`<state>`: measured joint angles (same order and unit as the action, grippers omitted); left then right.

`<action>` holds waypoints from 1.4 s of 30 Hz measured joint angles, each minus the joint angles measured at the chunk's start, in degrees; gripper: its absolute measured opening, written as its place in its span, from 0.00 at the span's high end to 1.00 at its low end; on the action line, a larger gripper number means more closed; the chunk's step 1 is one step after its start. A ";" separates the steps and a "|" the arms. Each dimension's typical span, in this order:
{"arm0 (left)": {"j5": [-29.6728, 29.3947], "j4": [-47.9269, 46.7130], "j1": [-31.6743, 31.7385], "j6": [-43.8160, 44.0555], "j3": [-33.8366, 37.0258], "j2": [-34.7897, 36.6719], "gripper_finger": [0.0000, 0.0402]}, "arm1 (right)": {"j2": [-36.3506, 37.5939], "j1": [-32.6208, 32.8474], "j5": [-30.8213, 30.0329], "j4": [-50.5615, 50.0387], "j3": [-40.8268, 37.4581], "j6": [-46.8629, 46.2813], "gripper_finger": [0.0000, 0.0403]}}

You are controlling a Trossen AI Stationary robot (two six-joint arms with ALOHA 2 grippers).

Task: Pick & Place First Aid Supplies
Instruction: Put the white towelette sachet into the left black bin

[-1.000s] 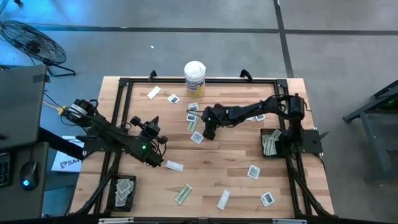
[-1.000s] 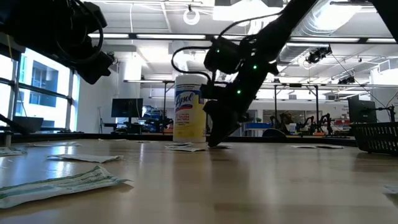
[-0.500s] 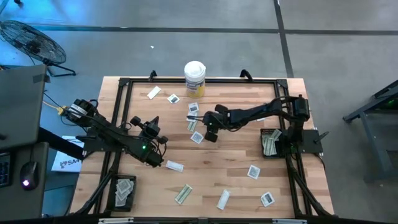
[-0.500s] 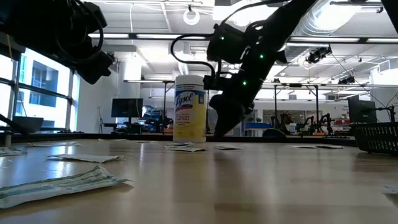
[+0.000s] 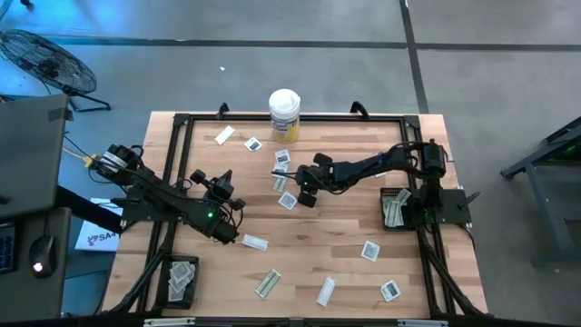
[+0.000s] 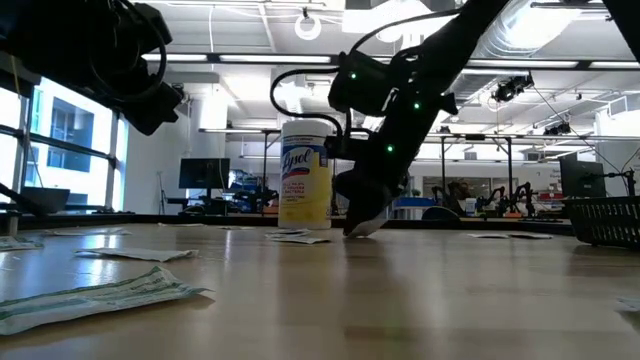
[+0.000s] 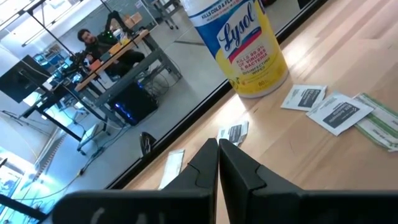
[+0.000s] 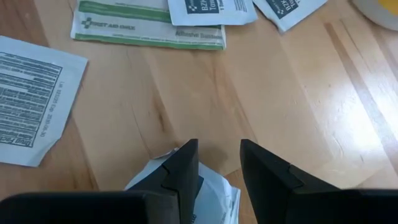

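Between the right end effector's parted fingers, a crumpled white sachet lies.

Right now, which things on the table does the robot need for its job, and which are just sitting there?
For the job:
- white square sachets
- pale-green wrappers
- black basket and black bin holding packets
- right gripper, open around a white packet

Just sitting there:
- yellow-labelled canister
- left gripper, shut and waiting

I see flat white sachets and pale-green wrappers scattered flat across the table.
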<state>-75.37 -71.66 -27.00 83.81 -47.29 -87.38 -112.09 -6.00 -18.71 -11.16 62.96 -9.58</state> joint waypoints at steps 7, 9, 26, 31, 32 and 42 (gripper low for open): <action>-0.03 -0.01 0.00 0.00 0.00 0.01 0.98 | 0.07 0.07 -0.26 0.29 0.00 0.49 0.72; -0.02 -0.01 0.00 0.00 0.00 0.00 0.98 | 0.47 0.30 -0.11 0.01 -0.02 0.48 0.72; -0.04 0.01 0.00 0.00 0.00 0.01 0.98 | 3.27 6.60 -6.08 -1.41 -0.04 -19.05 0.72; -0.21 0.08 0.00 0.00 0.00 0.00 0.98 | 2.48 7.13 -6.25 -0.66 -0.02 -20.52 0.72; -0.22 0.06 0.00 0.00 0.00 0.01 0.98 | 2.05 7.04 -6.49 -0.95 -0.02 -20.20 0.72; -0.01 0.02 0.02 0.00 0.00 -0.01 0.98 | -0.98 4.42 -4.58 -0.14 0.07 -20.46 0.72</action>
<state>-75.38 -71.64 -26.99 83.81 -47.29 -87.39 -113.07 -1.58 -23.30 -11.30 63.02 -30.05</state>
